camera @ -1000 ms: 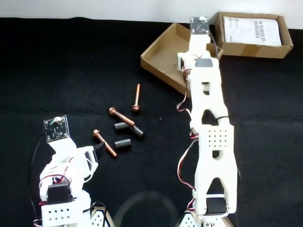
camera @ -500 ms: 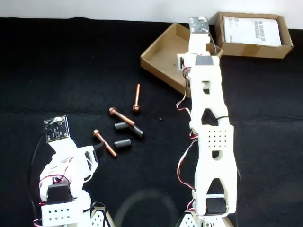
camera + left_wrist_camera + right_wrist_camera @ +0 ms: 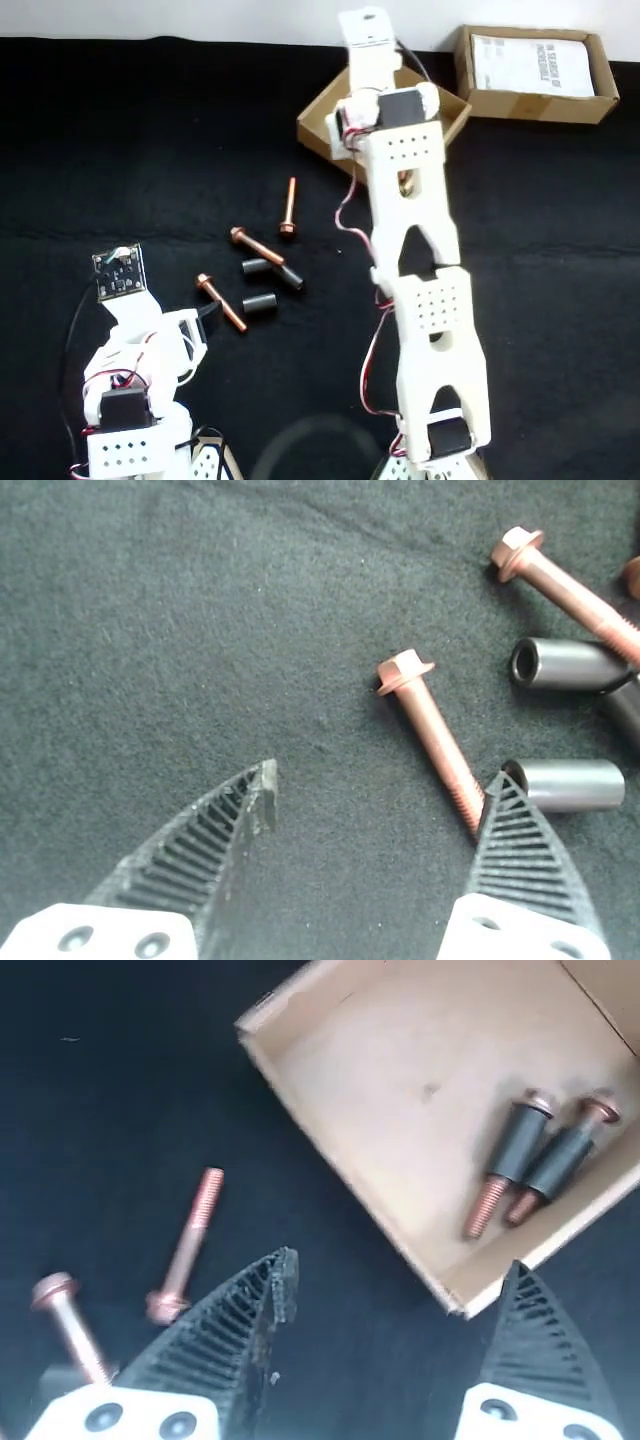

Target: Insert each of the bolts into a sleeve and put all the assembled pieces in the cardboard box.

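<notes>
From the high view, saw the right arm (image 3: pixel 410 200) stretched across to the cardboard box (image 3: pixel 322 118) and the left arm (image 3: pixel 130 350) folded low at the near edge. Counted three loose bolts (image 3: pixel 289 205) and dark sleeves (image 3: pixel 260 303) on the black table (image 3: pixel 150 150) between them, with open cloth all round.

From the left wrist, found the left gripper (image 3: pixel 385 785) spread wide and holding nothing, with one bolt (image 3: pixel 430 730) lying between its jaws and a sleeve (image 3: pixel 570 783) just beside one fingertip.

From the right wrist, found the right gripper (image 3: pixel 402 1268) likewise released and empty, its jaws either side of the box's nearest corner. Noted two assembled pieces (image 3: pixel 505 1175) lying side by side inside, near one wall
</notes>
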{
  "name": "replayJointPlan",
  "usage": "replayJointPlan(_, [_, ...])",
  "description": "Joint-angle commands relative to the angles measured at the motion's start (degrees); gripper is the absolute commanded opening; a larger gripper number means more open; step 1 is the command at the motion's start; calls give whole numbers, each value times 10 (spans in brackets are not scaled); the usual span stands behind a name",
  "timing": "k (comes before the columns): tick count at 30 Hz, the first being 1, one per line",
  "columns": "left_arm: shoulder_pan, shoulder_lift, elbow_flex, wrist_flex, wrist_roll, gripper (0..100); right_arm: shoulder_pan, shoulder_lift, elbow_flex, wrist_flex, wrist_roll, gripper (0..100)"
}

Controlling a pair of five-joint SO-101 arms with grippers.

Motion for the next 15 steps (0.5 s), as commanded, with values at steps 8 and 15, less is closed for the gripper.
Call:
replayJointPlan(8, [-2,-5,10,-1,2,322,-50,-141,65,21,6,288])
replayJointPlan(15, [-3,-5,10,-1,2,322,-87,-300,375,18,6,288])
